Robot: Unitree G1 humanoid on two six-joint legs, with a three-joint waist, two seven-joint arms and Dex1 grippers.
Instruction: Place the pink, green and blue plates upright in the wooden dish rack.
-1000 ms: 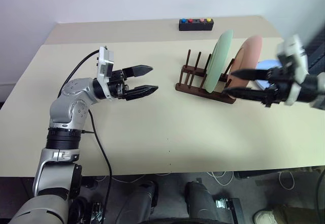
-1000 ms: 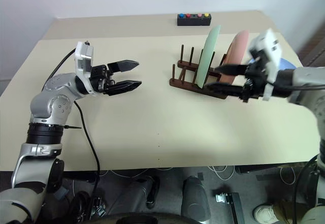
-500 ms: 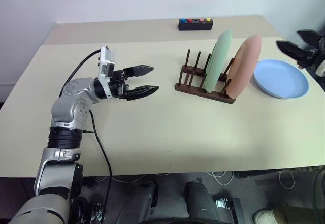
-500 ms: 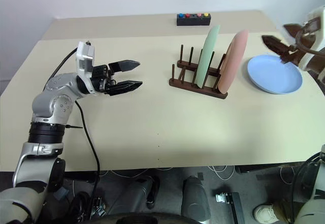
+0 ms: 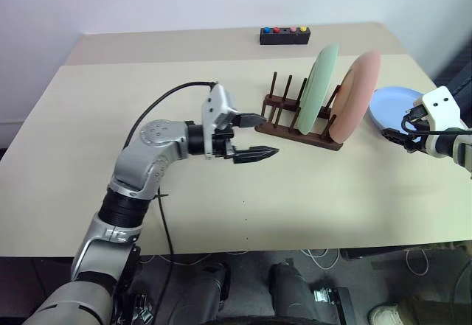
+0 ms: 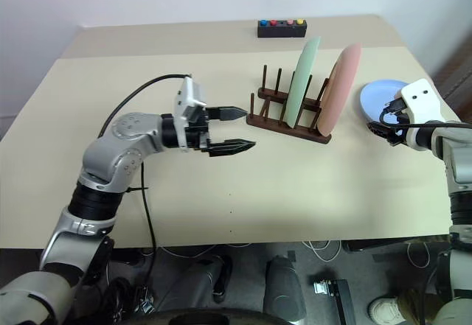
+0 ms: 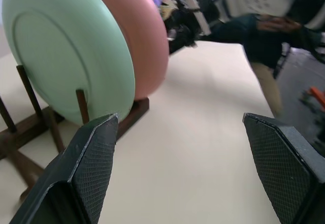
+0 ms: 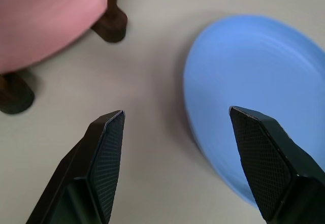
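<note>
The right gripper hovers with jaws apart at the near rim of the blue plate, which lies flat on the table beside the wooden dish rack. The left gripper, also spread and empty, points at the rack, where 2 plates stand upright: the green plate and the pink plate.

Two black fingers of the left hand are standing wide apart over the bare beige table. Just beyond them, the green plate is standing upright between the pegs of the wooden dish rack, with the pink plate standing upright close behind it. The right hand is showing farther off, blurred.
</note>
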